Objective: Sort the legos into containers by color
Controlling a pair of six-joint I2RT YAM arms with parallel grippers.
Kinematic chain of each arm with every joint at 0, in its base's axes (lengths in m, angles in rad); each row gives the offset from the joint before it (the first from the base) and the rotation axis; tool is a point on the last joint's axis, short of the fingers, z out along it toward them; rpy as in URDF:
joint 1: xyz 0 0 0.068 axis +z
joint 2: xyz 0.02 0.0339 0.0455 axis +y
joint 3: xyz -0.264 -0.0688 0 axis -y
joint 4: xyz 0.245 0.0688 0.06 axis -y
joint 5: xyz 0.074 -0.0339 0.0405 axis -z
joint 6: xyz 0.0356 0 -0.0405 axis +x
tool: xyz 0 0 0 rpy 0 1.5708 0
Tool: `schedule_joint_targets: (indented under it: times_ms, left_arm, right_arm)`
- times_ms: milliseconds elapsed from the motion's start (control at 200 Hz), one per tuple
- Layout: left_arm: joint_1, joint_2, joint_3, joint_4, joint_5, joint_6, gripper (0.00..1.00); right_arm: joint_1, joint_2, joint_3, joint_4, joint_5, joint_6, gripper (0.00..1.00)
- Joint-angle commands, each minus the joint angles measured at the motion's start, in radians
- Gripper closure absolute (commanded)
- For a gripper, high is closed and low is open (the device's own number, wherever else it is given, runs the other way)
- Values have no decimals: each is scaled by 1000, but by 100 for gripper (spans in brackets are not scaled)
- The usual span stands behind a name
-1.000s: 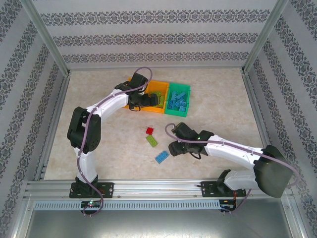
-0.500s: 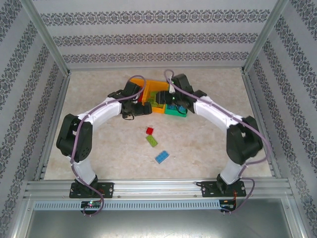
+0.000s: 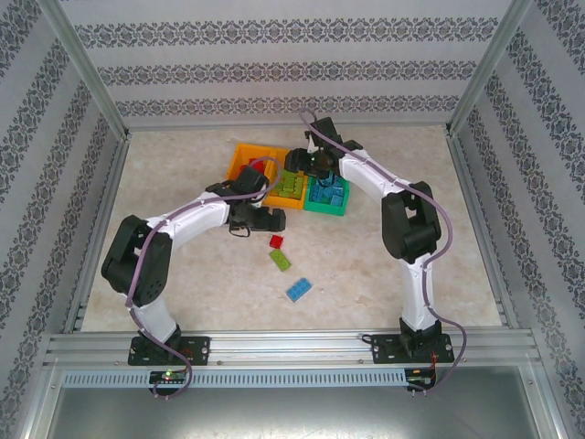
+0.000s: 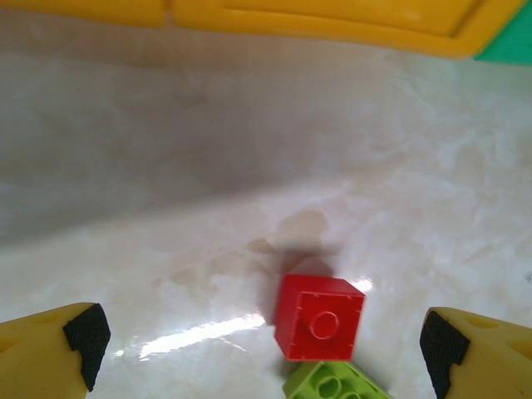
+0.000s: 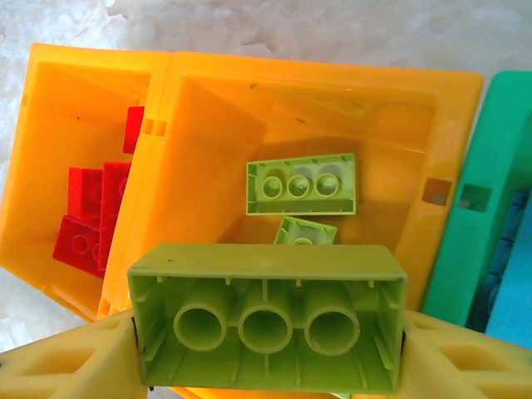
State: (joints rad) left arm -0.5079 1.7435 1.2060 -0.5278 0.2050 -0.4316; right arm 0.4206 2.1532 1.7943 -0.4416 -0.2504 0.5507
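Observation:
My right gripper (image 5: 268, 337) is shut on a long lime green lego (image 5: 268, 317), hollow underside facing the camera, held above the middle orange container (image 5: 391, 125). That container holds several lime green legos (image 5: 302, 183). The left orange container (image 5: 50, 108) holds red legos (image 5: 83, 220), and the green container (image 5: 478, 241) holds blue ones (image 5: 511, 291). My left gripper (image 4: 262, 353) is open just above the table, with a red lego (image 4: 320, 317) between its fingers (image 4: 79, 345) and a lime green lego (image 4: 337, 384) touching it. In the top view the left gripper (image 3: 270, 219) sits just behind the red lego (image 3: 276, 241).
A lime green lego (image 3: 281, 260) and a blue lego (image 3: 298, 291) lie loose on the marbled table in front of the containers (image 3: 249, 160). Metal frame rails and patterned walls bound the table on all sides.
The right arm swung from the near table up to the containers carrying the lime green lego. The left arm drew back from the containers toward the red lego.

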Motion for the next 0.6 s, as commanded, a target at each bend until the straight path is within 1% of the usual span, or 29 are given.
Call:
schedule_joint_targets:
  times_ms: [0, 135, 285, 405, 495, 595]
  left_arm:
    - [-23, 14, 0, 23, 23, 80, 3]
    - [-37, 51, 15, 11, 22, 90, 5]
    - [-52, 86, 36, -7, 43, 106, 8]
    - [-67, 120, 63, -35, 37, 122, 9]
    - [-73, 137, 71, -39, 38, 120, 14]
    - [-78, 156, 79, -50, 24, 115, 25]
  right_arm:
    - [-3, 20, 59, -40, -30, 9, 31]
    - [-6, 26, 67, -57, -29, 5, 22]
    - [-8, 6, 57, -57, -21, 0, 18]
    - [-11, -16, 43, -54, -19, -2, 18]
    - [-14, -47, 15, -46, -11, -2, 18]
    - [-22, -86, -27, -35, -1, -5, 18]
